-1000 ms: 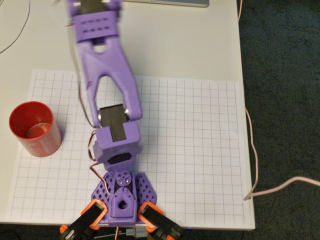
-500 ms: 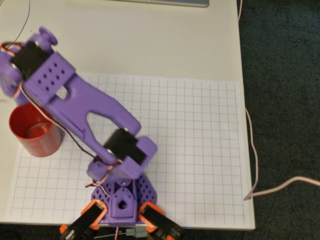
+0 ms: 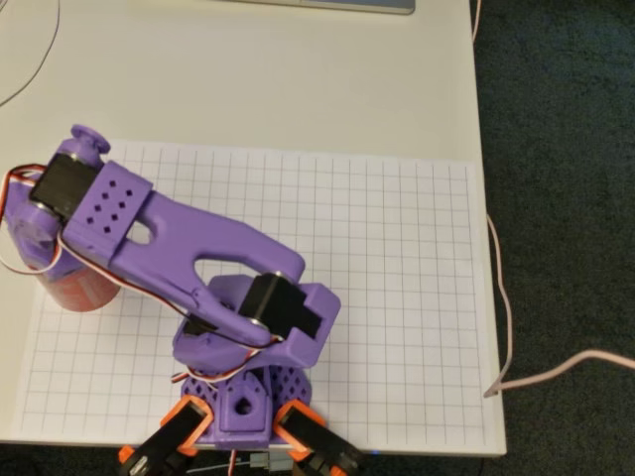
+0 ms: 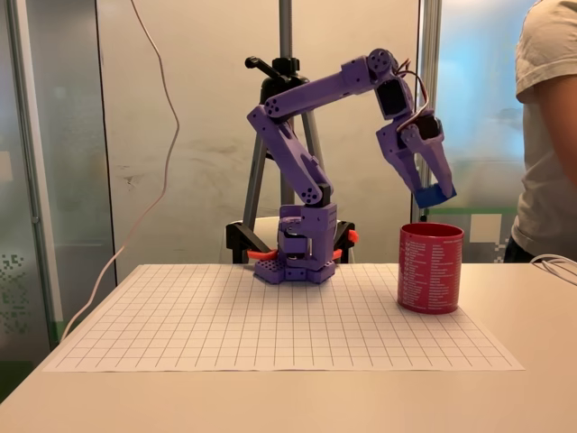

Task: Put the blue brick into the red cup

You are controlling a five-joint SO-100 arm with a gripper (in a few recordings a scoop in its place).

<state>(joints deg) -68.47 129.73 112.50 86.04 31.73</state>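
Carrying the blue brick, clamped at the tips of the gripper, directly above the mouth of the red cup. Transport step nearing completion; next: lowering slightly, then opening over the rim's centre.

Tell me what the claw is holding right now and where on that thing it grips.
The claw holds the blue brick at its fingertips, above the red cup. Which faces of the brick are pinched is too small to tell.
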